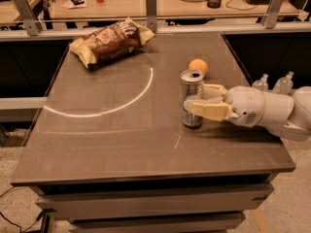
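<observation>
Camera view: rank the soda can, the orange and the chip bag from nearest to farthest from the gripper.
The gripper reaches in from the right side of the table.
1. The soda can: right at the gripper.
2. The orange: just behind the can.
3. The chip bag: far back left of the table.

Stretched in level from the right: white forearm [272, 113] directly behind the gripper [198, 100], wrist straight; cream fingers [210, 110] pointing left, clasped on either side of the soda can [192, 89] between them
</observation>
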{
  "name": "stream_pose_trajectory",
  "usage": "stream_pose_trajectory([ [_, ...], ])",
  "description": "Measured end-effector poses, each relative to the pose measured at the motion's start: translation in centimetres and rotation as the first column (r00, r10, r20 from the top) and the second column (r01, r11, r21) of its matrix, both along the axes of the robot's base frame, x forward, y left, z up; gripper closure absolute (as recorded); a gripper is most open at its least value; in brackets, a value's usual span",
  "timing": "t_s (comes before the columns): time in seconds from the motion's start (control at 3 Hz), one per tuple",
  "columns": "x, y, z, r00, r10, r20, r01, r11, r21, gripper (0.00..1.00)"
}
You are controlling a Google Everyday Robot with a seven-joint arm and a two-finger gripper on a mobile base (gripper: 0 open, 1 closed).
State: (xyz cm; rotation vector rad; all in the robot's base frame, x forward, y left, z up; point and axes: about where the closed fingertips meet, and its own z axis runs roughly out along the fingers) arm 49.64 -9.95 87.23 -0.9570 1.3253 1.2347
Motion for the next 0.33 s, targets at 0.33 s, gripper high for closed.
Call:
stream_pose_trajectory([
  [0.33, -0.02, 0.24, 0.08, 1.0, 0.005, 0.001, -0.005, 1.0, -0.001, 0.82],
])
